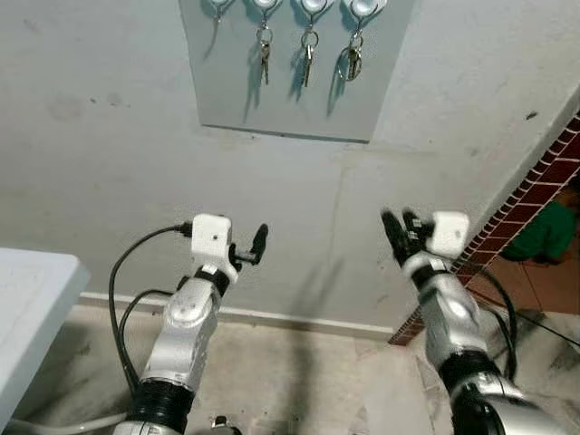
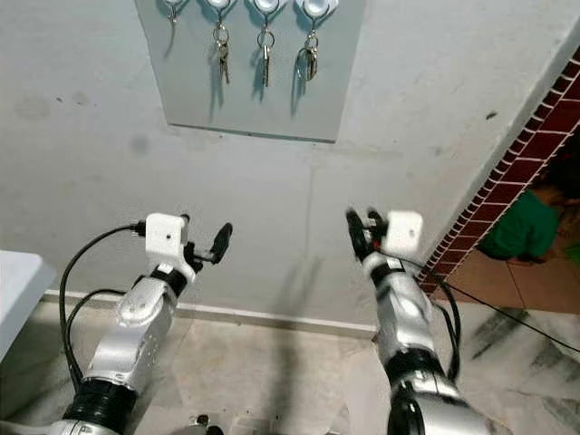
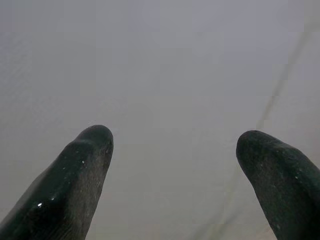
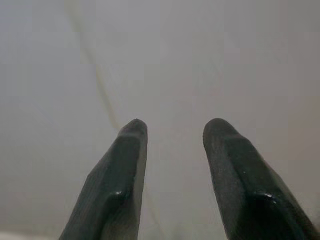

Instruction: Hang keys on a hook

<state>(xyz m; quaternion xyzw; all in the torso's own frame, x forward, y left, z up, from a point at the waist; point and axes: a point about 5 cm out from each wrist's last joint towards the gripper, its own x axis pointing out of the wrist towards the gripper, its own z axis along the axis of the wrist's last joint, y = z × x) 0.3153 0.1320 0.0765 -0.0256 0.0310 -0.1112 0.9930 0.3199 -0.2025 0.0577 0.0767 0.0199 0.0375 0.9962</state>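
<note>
**Inspector:** Where are the keys?

**Onlooker:** On the grey board fixed high on the wall. It carries a row of four white hooks. Three sets of keys hang from the three hooks on the right, each on a ring. The far left hook is bare.

**Inspector:** The left gripper?

**Onlooker:** The left gripper is raised in front of the wall, well below the board's left side. Its fingers stand wide apart, released, with nothing between them but plain wall.

**Inspector:** The right gripper?

**Onlooker:** The right gripper is at about the same height, below the board's right side. Its fingers are parted too, more narrowly, and hold nothing. They also face the wall.

**Inspector:** Does either touch the board or the keys?

**Onlooker:** No. Both are well apart from them.

**Inspector:** Surroundings?

**Onlooker:** A white table corner at the robot's left. A pale skirting runs along the wall's foot above a marbled floor. A red brick edge rises at the right, with something green beyond it. Black cables trail from the left arm.
</note>
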